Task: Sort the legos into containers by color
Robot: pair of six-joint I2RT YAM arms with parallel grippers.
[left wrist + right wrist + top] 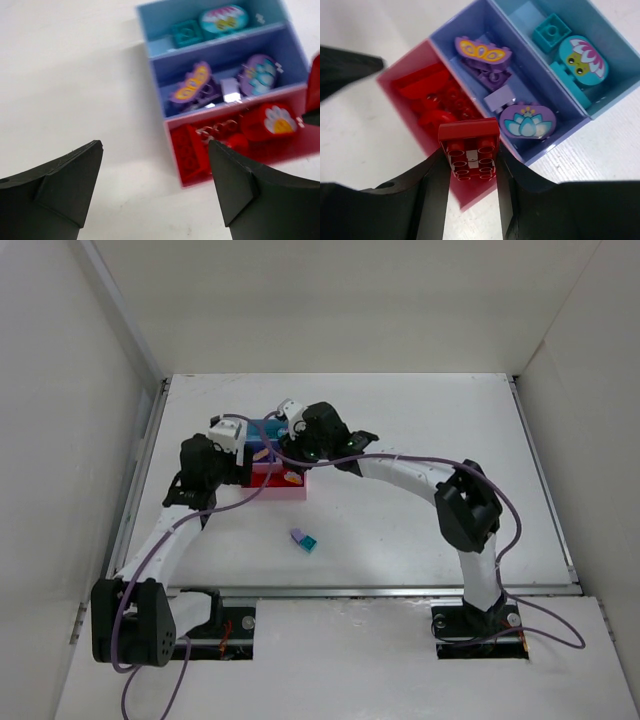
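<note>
right claw (470,167): closed on dark red brick (469,142), held over pink tray (402,62)
left claw (155,170): spread wide, empty, just beside trays
risk: brick could be dropped across the divider into purple tray (457,25) if released off-centre; arms crowded, a knock is likely
pink tray: red bricks piled
purple tray: lilac pieces, two printed tiles
blue tray (600,30): teal brick, printed tile
loose: lilac brick (297,536) and teal brick (310,544), touching, not yet sorted

The white table (420,430) carries the containers (285,493), three joined trays in light blue, purple-blue and pink, which sit flat on its surface left of centre and toward the far side. On the near side of the containers, apart from their pink end and slightly to the right of it, two loose legos lie on the bare tabletop. They are a lilac brick (296,536) and a teal brick (311,544), and they touch each other.
</note>
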